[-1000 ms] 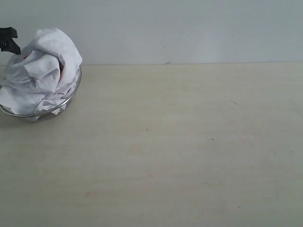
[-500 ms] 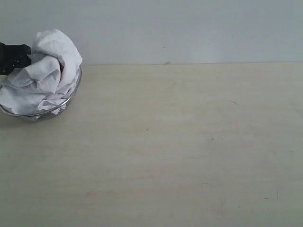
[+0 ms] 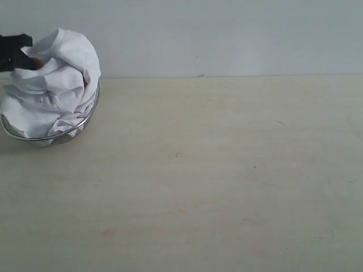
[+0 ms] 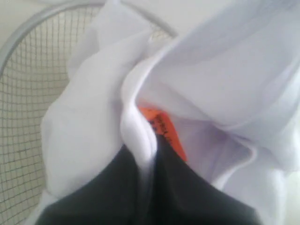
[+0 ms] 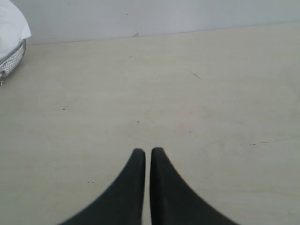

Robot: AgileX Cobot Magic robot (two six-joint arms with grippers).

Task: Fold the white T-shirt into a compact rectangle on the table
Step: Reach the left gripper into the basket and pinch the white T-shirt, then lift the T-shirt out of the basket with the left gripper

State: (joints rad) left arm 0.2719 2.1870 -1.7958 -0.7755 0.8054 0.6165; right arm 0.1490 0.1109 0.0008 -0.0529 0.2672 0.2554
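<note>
The white T-shirt (image 3: 54, 85) is bunched up in the silver wire-mesh bowl (image 3: 74, 130) at the far left of the table (image 3: 227, 170). My left gripper (image 3: 25, 54) comes in from the left edge and is shut on a fold of the white T-shirt (image 4: 140, 131) close to its orange neck tag (image 4: 164, 129). The mesh bowl (image 4: 28, 93) shows behind the cloth in the left wrist view. My right gripper (image 5: 147, 151) hangs over bare tabletop, shut, with nothing between its fingers. It does not show in the exterior view.
A pale grey wall (image 3: 227, 34) runs behind the table's far edge. In the right wrist view the bowl's rim (image 5: 14, 56) and a bit of shirt sit at the far corner of the table (image 5: 211, 108).
The left gripper has closed on the shirt and lifted a little; the top of the cloth bundle now stands higher above the bowl.
</note>
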